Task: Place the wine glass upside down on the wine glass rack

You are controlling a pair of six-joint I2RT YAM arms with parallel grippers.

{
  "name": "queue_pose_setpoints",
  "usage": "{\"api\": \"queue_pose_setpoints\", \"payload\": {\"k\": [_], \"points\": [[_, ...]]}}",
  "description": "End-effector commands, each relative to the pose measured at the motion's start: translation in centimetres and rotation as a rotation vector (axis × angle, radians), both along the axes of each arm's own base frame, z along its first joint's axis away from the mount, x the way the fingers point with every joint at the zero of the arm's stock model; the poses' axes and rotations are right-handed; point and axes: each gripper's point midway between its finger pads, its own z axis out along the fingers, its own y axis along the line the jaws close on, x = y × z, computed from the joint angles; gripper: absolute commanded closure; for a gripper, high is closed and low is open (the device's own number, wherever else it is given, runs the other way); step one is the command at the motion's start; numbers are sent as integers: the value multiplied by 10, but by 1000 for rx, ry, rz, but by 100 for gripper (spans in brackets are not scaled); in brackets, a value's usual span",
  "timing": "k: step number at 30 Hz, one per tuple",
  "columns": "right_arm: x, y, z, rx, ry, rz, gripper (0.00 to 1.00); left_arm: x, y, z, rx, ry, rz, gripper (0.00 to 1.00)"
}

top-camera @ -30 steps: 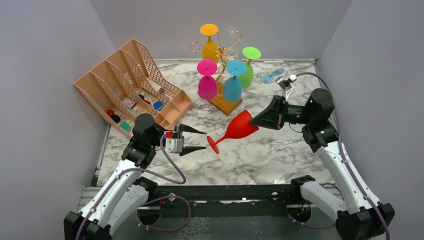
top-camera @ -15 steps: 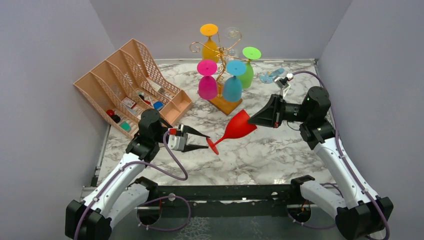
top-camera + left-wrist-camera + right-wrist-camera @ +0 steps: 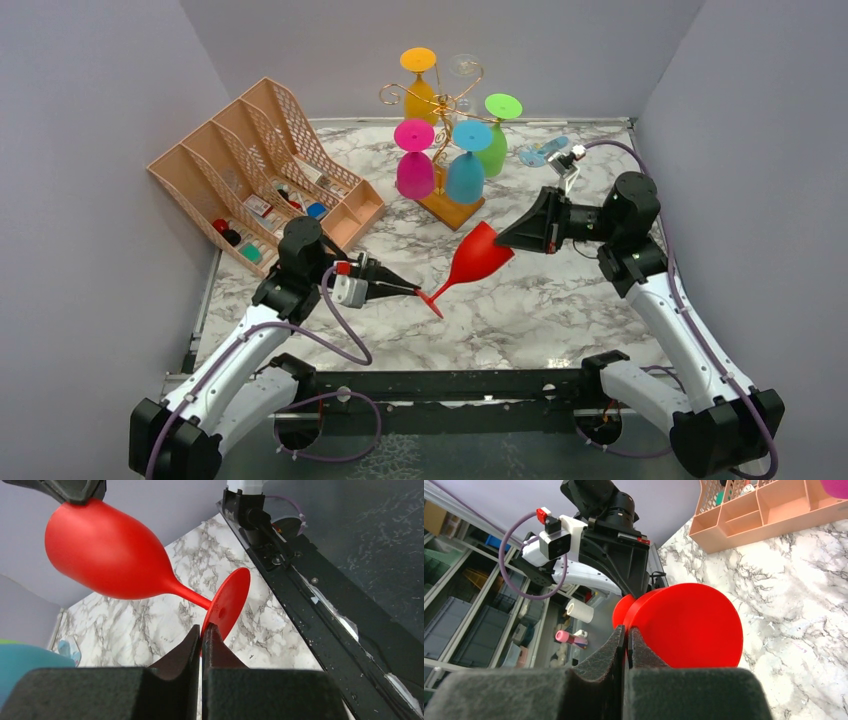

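A red wine glass [image 3: 478, 255] hangs tilted above the marble table, held between both arms. My left gripper [image 3: 418, 291] is shut on the edge of its round foot [image 3: 227, 600], the two jaws pinching the thin disc. On the other side, my right gripper [image 3: 500, 240] is shut on the rim of the bowl [image 3: 694, 625]. The bowl end is higher than the foot. The wine glass rack [image 3: 445, 100], gold wire on an orange-brown wooden base [image 3: 452, 210], stands behind the glass with several coloured glasses hanging on it upside down.
A peach mesh organiser [image 3: 265, 165] with small items lies at the back left. A pale blue object [image 3: 545, 152] rests at the back right near the wall. The black frame rail [image 3: 450, 385] runs along the table's near edge.
My left gripper moved right and shut on the glass's foot; earlier its jaws stood open short of it. The right gripper and the bowl barely shifted.
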Motion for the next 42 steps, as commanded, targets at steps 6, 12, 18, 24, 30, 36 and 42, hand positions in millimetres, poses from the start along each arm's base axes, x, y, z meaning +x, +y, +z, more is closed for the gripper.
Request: {"api": "queue_pose_setpoints", "payload": {"k": [6, 12, 18, 24, 30, 36, 42], "points": [[1, 0, -1, -4, -45, -19, 69, -4, 2, 14, -16, -57, 4, 100], [2, -1, 7, 1, -49, -52, 57, -11, 5, 13, -15, -48, 4, 100], [0, -4, 19, 7, -69, -91, 40, -13, 10, 12, -4, -51, 50, 100], [2, -5, 27, 6, -78, -121, 30, -14, 15, 12, -3, -69, 112, 100], [0, -8, 30, -4, -89, -145, 20, -9, 21, 13, 3, -76, 195, 100], [3, -13, 30, -52, -94, -205, 14, -2, 32, 30, -31, -91, 338, 100], [1, -17, 33, -54, -112, -246, 7, 7, 40, 65, -100, -126, 446, 100]]}}
